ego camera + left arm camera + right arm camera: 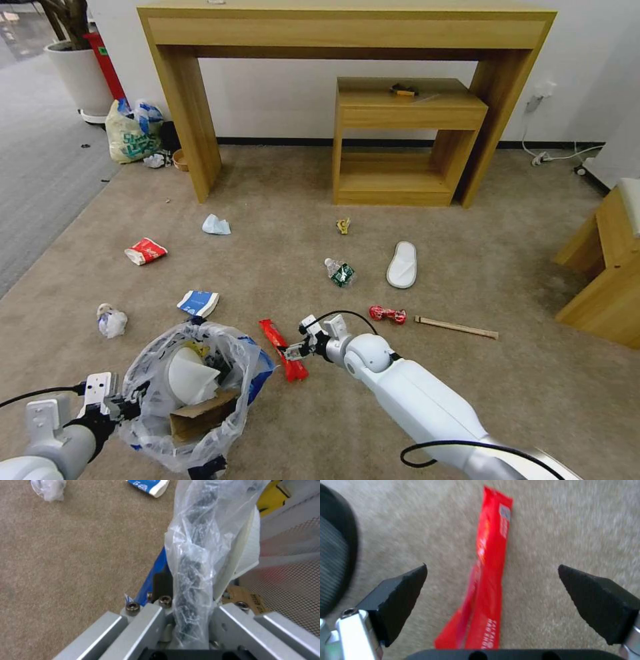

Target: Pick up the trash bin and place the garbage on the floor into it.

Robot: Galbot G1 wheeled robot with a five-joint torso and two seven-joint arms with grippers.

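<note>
My left gripper (123,407) is shut on the rim of the trash bin (193,393), pinching its clear bag (193,580). A white slipper and brown cardboard lie inside the bin. Beside it, a long red wrapper (283,350) lies flat on the carpet. My right gripper (293,351) hangs just above it, open, with a black finger (403,597) on either side of the wrapper (488,580). More garbage is scattered around: a blue carton (198,303), red carton (145,251), bottle (341,272), crushed can (388,314), stick (456,327), another slipper (402,265), and tissues (216,225).
A tall wooden desk (193,120) and a low shelf table (400,140) stand against the far wall. A yellowish shopping bag (133,130) and a plant pot (80,73) sit at the far left. More wooden furniture (600,280) stands on the right.
</note>
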